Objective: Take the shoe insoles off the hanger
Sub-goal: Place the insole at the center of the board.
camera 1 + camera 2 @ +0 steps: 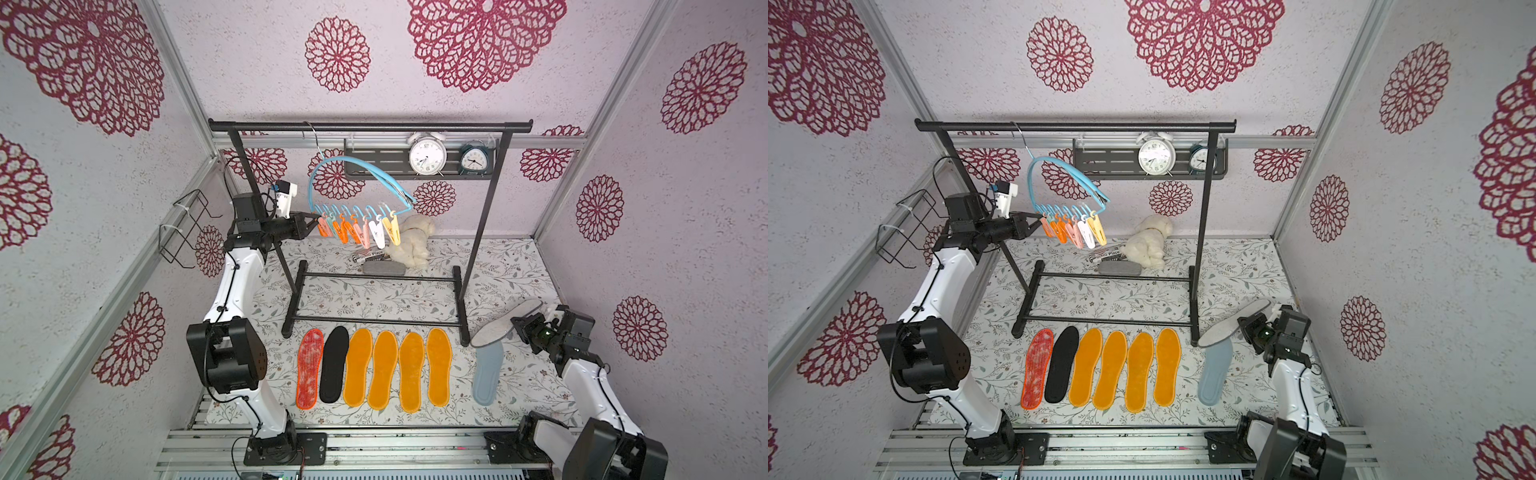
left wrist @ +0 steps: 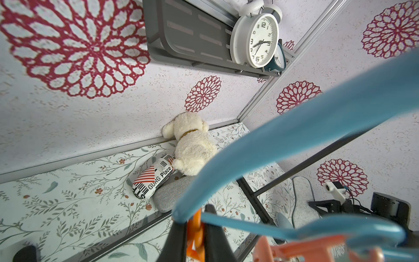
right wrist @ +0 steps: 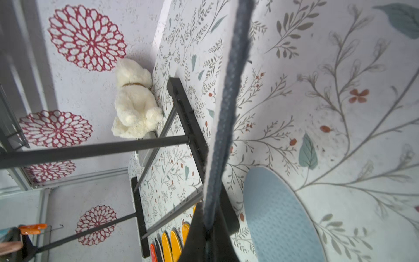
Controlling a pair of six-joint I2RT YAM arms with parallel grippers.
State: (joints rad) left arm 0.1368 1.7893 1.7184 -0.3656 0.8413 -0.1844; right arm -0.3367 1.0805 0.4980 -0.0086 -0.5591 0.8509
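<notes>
Left pincer [image 1: 317,216] seemingly clamps an orange peg [image 2: 194,226], right pincer [image 1: 516,323] clamps a grey insole [image 1: 496,330]; shelf [image 1: 374,160] holds two clocks [image 1: 427,157].

A robot test booth dressed as a home: bare aluminium-profile frame [image 1: 415,451], white wallpaper with crimson flower medallions [image 1: 337,54], a black metal garment rack [image 1: 370,125], a white twin-bell alarm clock [image 1: 427,157] behind it and a cream plush dog [image 1: 411,245] beneath.

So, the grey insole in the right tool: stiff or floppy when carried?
Probably fairly stiff: the grey insole, pinched at one edge by the right tool, shows no sag. Likely light, as its edge looks thin. It might pivot in so small a pinch.
</notes>
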